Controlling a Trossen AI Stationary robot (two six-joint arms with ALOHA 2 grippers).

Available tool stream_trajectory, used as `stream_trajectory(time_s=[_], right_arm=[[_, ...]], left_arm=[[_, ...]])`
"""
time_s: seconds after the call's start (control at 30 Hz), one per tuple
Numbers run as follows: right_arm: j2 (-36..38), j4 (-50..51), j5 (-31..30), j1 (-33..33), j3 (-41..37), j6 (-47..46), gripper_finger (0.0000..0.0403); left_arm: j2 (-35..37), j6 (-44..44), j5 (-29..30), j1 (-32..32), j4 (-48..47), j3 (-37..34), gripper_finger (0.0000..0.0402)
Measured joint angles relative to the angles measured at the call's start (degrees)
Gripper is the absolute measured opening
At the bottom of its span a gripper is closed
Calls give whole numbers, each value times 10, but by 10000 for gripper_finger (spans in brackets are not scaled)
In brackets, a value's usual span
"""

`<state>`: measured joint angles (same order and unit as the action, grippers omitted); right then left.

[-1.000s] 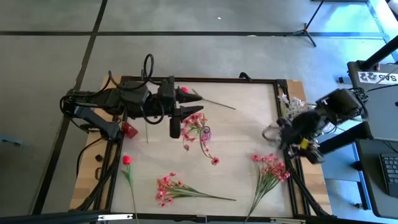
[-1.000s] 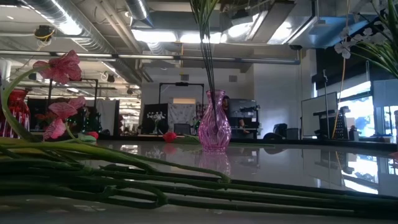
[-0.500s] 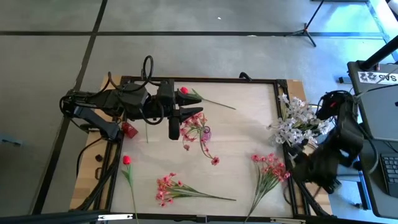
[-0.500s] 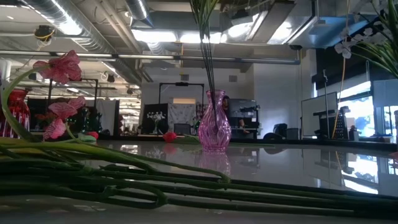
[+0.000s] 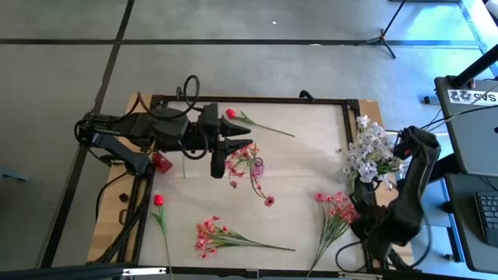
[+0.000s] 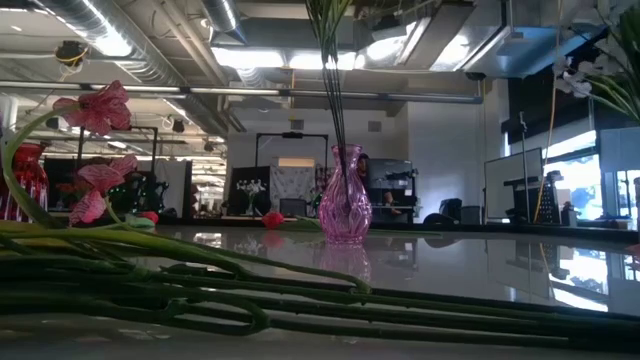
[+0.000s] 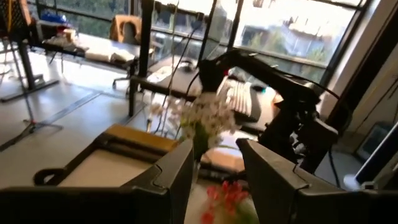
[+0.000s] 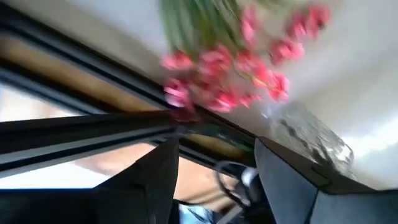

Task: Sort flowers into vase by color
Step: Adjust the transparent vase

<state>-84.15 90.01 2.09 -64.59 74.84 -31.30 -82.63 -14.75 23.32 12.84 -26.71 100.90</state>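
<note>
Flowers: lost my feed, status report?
Left gripper open over pink vase. Right gripper open, empty, near pink spray. White flowers vased. Nothing blocking.

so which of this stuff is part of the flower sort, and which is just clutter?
Job:
pink vase with stems in it
white flowers
pink sprays
red buds
red vase

Lying about:
tripod on the floor
keyboard beside the table
</note>
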Motion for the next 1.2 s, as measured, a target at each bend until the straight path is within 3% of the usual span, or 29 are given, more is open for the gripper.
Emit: stream_trajectory(time_s=[0.2, 0.37, 0.7, 0.97, 1.2], right_arm=[[-25, 0, -28, 53, -113, 36, 209], [-32, 0, -27, 113, -161, 73, 209], [-32, 0, -52, 249, -167, 136, 209], [-32, 0, 3, 352, -167, 193, 209], [-32, 0, 8, 422, -167, 235, 209]], left_arm=[[0, 3, 0, 0, -56, 0, 138], [0, 31, 0, 2, -74, 0, 138], [0, 64, 0, 3, -76, 0, 138], [0, 64, 0, 3, -76, 0, 138], [0, 59, -1, 3, -75, 0, 138]])
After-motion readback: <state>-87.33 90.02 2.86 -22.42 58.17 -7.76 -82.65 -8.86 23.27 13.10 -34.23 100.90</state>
